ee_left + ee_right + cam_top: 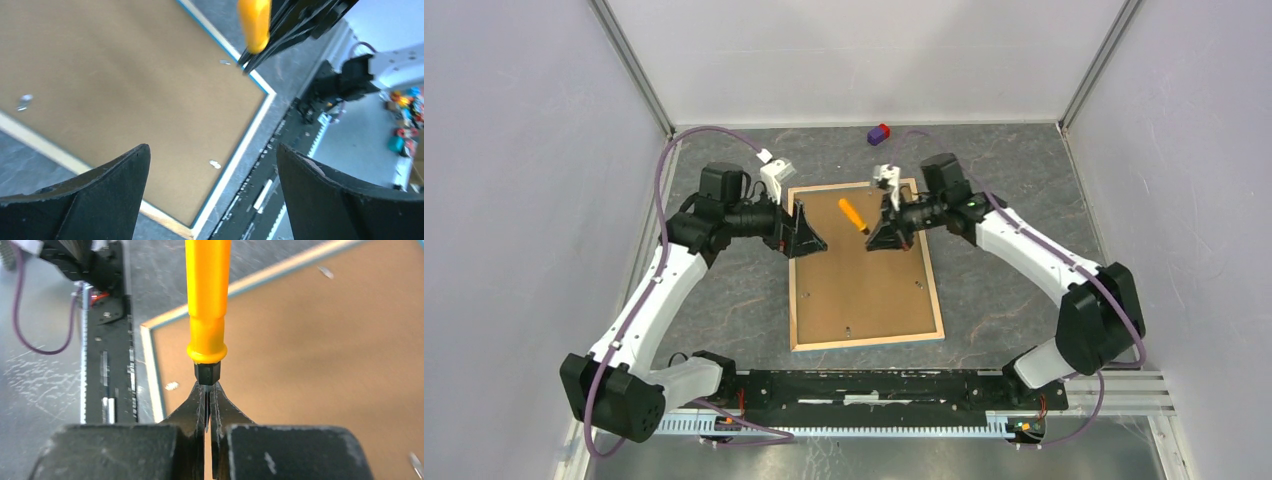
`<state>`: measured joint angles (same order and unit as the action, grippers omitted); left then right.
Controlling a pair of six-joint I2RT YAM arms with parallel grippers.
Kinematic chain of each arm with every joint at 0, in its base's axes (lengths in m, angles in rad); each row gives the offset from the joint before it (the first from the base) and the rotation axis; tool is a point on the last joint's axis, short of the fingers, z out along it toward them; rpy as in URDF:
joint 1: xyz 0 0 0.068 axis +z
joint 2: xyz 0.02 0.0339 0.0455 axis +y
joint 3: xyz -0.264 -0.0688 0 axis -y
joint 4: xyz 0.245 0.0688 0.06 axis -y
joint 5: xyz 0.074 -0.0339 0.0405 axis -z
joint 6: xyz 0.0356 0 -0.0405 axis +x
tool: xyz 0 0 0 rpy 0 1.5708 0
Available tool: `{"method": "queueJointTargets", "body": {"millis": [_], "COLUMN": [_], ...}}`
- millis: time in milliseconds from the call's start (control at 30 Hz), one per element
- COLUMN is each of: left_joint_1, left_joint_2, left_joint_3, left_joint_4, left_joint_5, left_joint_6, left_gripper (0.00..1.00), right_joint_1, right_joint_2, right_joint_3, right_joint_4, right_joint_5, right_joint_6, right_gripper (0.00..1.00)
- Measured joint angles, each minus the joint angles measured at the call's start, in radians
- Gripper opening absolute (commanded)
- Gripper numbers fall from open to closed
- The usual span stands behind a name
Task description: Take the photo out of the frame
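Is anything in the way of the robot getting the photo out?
Yes. The frame lies face down, so its brown back board, with small metal tabs at its edges, hides the photo. The right gripper holds an orange tool above it.

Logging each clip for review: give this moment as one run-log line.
frame: lying back up | left gripper: open, empty | right gripper: shut on orange-handled tool | photo: not in view

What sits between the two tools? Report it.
An orange-handled screwdriver, held by the right tool, over the brown back of the frame; top view shows it.
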<state>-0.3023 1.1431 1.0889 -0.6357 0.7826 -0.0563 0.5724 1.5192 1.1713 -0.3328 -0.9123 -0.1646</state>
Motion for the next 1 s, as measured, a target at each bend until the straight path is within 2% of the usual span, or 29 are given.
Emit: {"method": "queueJointTargets", "body": {"millis": [300, 533, 700, 1000], "left_joint_1": [0.071, 0.093, 0.093, 0.093], "left_joint_2": [-0.007, 0.029, 0.045, 0.043], "left_joint_3": [0.000, 0.000, 0.000, -0.021], "left_joint_4": [0.070, 0.063, 0.062, 0.064], "left_joint_5": [-0.277, -0.395, -0.425, -0.446], "left_joint_6": [-0.034, -0.038, -0.039, -0.047], "left_gripper": [1.00, 1.00, 1.00, 1.00], "right_joint_1": [-0.441, -0.730, -0.834, -0.883], "right_joint_2": [-0.031, 0.072, 0.167, 0.267], "right_joint_3": [-0.096, -0.100, -0.100, -0.098], "right_joint_4": [-0.126, -0.194, -0.209, -0.204], "right_joint_5": [0.087, 0.219, 0.323, 0.461], "right_joint_6": [-0.166, -0.289, -0.346, -0.400], "right_gripper": [0.00, 0.00, 0.00, 0.00]}}
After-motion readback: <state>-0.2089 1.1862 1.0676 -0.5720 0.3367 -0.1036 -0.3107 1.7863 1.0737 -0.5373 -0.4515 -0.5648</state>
